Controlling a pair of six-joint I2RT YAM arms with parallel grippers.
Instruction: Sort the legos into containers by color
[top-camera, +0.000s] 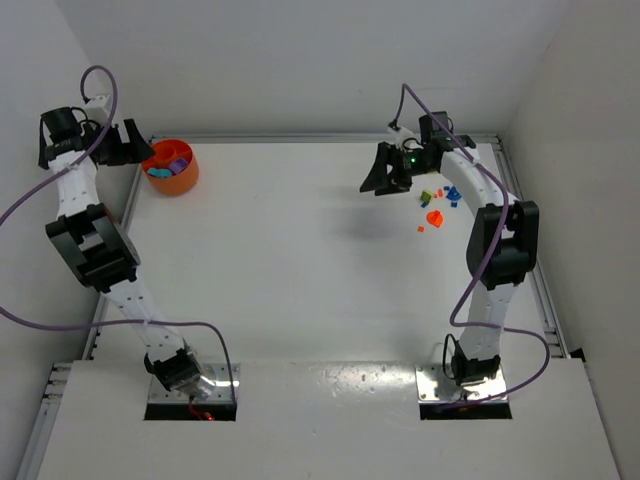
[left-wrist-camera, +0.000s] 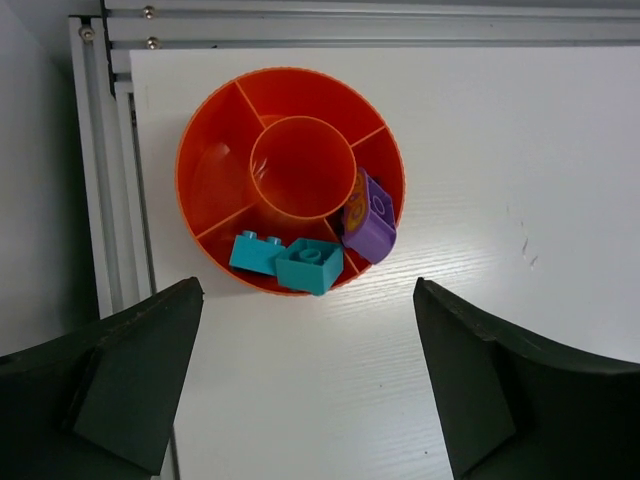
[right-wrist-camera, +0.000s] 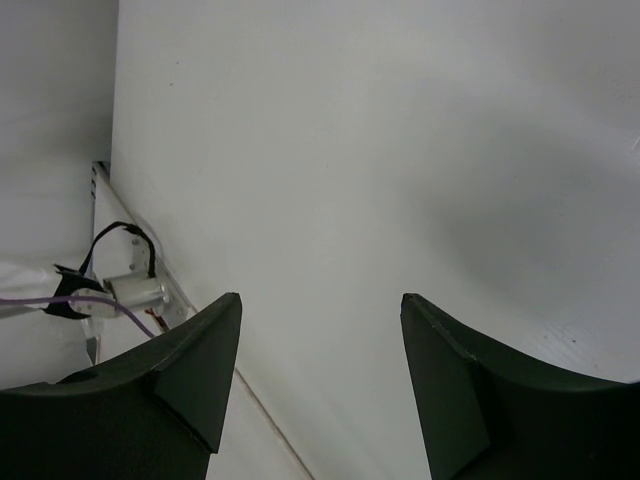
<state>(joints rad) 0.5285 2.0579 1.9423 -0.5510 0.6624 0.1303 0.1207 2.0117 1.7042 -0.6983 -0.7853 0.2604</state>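
item: legos, loose lot (top-camera: 437, 205). a small cluster on the counter (top-camera: 300, 270) at the far right, just beside the right arm. an orange piece (top-camera: 434, 216), a blue piece (top-camera: 453, 194) and a yellow-green piece (top-camera: 427, 194) can be made out; the rest are too small to tell.

item: legos, sorted. two teal bricks (left-wrist-camera: 295, 262) lie touching in one outer wedge of the bowl (left-wrist-camera: 215, 100). a purple brick (left-wrist-camera: 372, 228) leans in the next wedge, with something orange partly hidden behind it. the centre cup and the other wedges appear bare.

item: bowl. round, orange, divided into a centre cup and outer wedges. it stands at the far left corner of the counter, near the rail and well apart from the loose lot.

item: left hand (left-wrist-camera: 308, 320). hangs just left of the bowl, fingers spread wide, released, nothing between them.

item: right hand (top-camera: 388, 172). raised above the counter just left of the loose lot, fingers parted, grasping nothing. its own camera shows only bare counter.

step in hand, as judged: moving the open left hand near the bowl, while the right hand stays still.

handling notes:
- choose a piece at the edge of the cluster so its neighbours are not nudged.
- descend straight, with one finger on each flat side, and close gently, as the bricks are far smaller than the hand.
- release low over the wedge of matching colour.
- give a new colour a bare wedge.
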